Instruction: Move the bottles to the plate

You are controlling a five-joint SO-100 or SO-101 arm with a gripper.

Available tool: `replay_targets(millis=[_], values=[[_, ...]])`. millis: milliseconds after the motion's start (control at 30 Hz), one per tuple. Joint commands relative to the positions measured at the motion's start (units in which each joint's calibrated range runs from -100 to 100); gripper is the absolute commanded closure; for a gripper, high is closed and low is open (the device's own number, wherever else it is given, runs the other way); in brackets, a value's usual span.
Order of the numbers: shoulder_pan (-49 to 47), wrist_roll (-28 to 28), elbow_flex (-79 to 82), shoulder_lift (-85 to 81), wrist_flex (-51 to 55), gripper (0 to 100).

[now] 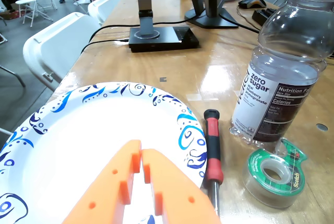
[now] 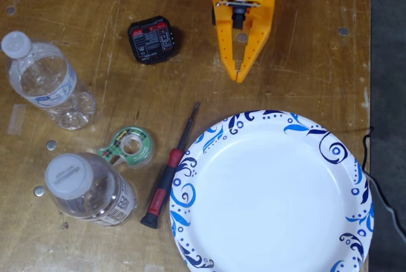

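Observation:
The round white plate point(image 2: 273, 196) with blue swirls lies on the wooden table; it fills the lower left of the wrist view point(image 1: 78, 130) and holds nothing. One clear bottle with a blue-white label point(image 2: 47, 82) stands at the far left of the fixed view. A second clear bottle with a dark and white label point(image 2: 89, 189) stands below it, and shows at the right of the wrist view point(image 1: 282, 67). My orange gripper point(image 2: 240, 78) is shut and empty, above the plate's edge in the fixed view; in the wrist view it point(image 1: 141, 158) points over the plate.
A red and black screwdriver point(image 2: 168, 170) lies just left of the plate, also seen in the wrist view point(image 1: 213, 151). A green tape roll point(image 2: 130, 145) sits beside it. A black tester box point(image 2: 152, 39) lies left of the arm. Monitor stands point(image 1: 162, 31) and white chairs point(image 1: 62, 46) are beyond.

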Motion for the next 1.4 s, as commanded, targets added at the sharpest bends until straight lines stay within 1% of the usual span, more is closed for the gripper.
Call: replay_targets(millis=[0, 267, 500, 700, 867, 1100, 1233, 1367], values=[[5.44, 0.11, 0.27, -0.75, 4.03, 99], [9.75, 0.11, 0.36, -0.75, 3.94, 99], [9.21, -0.05, -0.72, -0.75, 3.77, 99], [8.67, -0.20, 0.45, -0.75, -5.11, 99], [8.78, -0.20, 0.36, -0.75, -9.37, 99], [10.29, 0.16, 0.36, -0.75, -24.60, 98], [18.16, 0.27, 0.36, -0.75, -26.87, 99], [20.96, -0.15, -0.36, -0.75, -27.65, 98]])
